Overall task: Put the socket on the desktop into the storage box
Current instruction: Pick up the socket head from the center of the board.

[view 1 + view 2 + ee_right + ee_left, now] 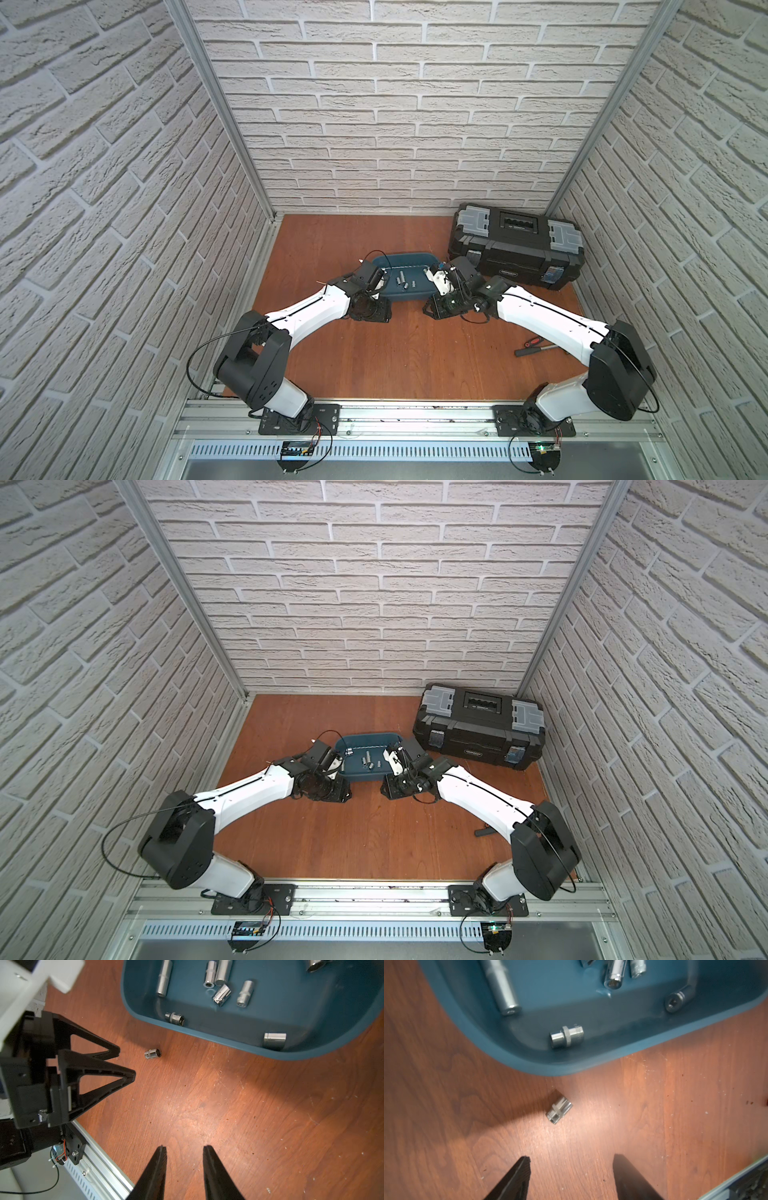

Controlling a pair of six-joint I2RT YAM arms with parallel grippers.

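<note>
Chrome socket (pixel 559 1110) lies slantwise beside the box (pixel 550 1069), just ahead of my left gripper (pixel 571 1159), fingers (pixel 517 1180) apart and empty; right gripper (pixel 185 1148), likewise apart, is farther.

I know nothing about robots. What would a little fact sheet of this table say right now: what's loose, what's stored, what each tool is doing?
loose socket: on its side on the desktop, just outside the storage box, apart from it
stored sockets: several, on the box floor
left tool: open, empty, pointed at the loose socket
right tool: open, empty
toolbox: at the back
</note>
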